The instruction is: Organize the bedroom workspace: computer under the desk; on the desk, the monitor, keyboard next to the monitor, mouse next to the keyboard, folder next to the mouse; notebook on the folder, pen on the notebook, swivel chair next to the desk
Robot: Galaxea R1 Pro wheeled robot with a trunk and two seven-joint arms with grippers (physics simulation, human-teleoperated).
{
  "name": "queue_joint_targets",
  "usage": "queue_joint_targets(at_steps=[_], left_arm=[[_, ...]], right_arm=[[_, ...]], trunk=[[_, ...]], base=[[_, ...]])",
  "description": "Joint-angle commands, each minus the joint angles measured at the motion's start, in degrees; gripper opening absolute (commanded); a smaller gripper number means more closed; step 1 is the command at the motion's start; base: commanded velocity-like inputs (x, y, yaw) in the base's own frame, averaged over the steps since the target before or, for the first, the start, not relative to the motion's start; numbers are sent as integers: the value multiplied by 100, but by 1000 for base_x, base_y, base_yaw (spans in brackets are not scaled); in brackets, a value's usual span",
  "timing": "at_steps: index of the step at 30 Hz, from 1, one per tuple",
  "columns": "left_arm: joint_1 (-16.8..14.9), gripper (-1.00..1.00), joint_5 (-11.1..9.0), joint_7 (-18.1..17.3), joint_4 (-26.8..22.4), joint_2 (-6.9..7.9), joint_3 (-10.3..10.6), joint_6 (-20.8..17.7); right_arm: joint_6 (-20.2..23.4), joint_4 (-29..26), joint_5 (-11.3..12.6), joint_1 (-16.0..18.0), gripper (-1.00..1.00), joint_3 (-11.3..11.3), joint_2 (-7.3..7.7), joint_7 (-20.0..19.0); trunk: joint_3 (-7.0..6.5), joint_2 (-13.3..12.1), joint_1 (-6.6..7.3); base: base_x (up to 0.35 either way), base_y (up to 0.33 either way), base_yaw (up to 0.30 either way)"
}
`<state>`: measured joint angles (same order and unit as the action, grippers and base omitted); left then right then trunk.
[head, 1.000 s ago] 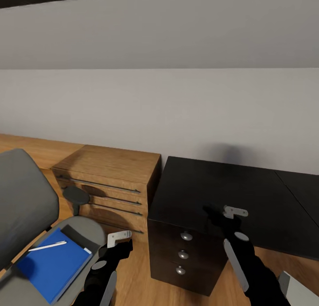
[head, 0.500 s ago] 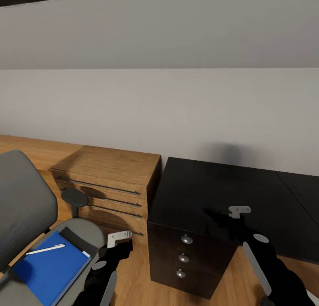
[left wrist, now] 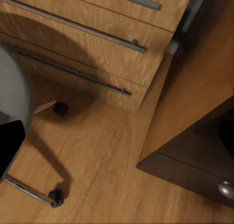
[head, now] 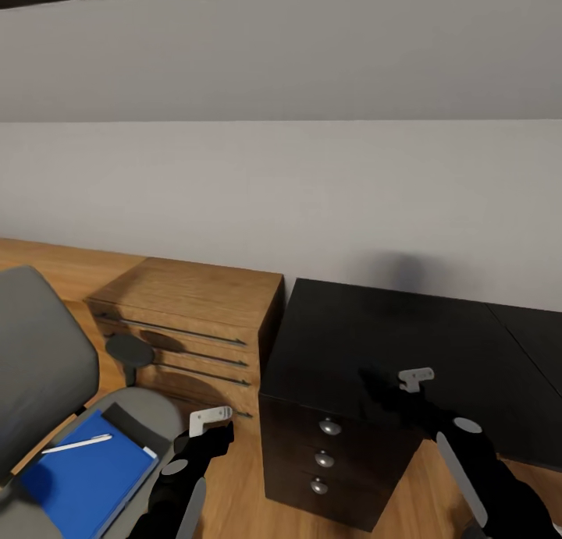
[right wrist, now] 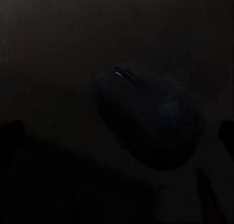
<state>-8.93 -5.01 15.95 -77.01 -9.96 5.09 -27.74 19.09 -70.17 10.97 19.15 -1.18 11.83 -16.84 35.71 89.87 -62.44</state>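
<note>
A plain grey wall backs an oak drawer chest (head: 191,320) and the black desk (head: 367,344) standing side by side on a wood floor. Our right hand (head: 402,395) hangs over the desk's near edge, above the drawers; our left hand (head: 209,423) hovers over the floor between the swivel chair (head: 43,352) and the chest. We cannot tell from the head view whether either hand is open or closed.

The right wrist view gives what the head view lacks: the mouse (right wrist: 148,119), a dark rounded lump on the black desk, lies straight ahead of the fingers with its long axis running from about 11 to 5 o'clock. We judge that it is not gripped.

The folder (head: 82,476) lies on the chair seat at about 9 o'clock from the left hand, the pen (head: 76,445) resting across it. The left arm is plainly the nearer one for it. The left wrist view adds a chrome chair leg (left wrist: 29,191) on a castor.
</note>
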Motion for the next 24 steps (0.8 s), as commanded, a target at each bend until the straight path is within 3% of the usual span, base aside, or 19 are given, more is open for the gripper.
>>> queue_joint_targets(at_steps=[1,11,15,24], left_arm=[[-3,100,-53,50,-7,2,10,-21],[-3,100,-53,51,-7,3,10,-21],[-3,100,-53,49,-7,2,10,-21],[-3,100,-53,49,-13,3,10,-23]], right_arm=[[34,0,45,2,100,-5,7,-28],[3,-17,3,1,100,-7,0,-77],[-48,-30,16,1,100,192,-4,-84],[-108,-32,19,1,100,259,-13,-62]], trunk=[[6,3,-2],[6,3,-2],[6,3,-2],[6,3,-2]], base=[[246,0,0],[85,0,0],[3,0,0],[67,0,0]])
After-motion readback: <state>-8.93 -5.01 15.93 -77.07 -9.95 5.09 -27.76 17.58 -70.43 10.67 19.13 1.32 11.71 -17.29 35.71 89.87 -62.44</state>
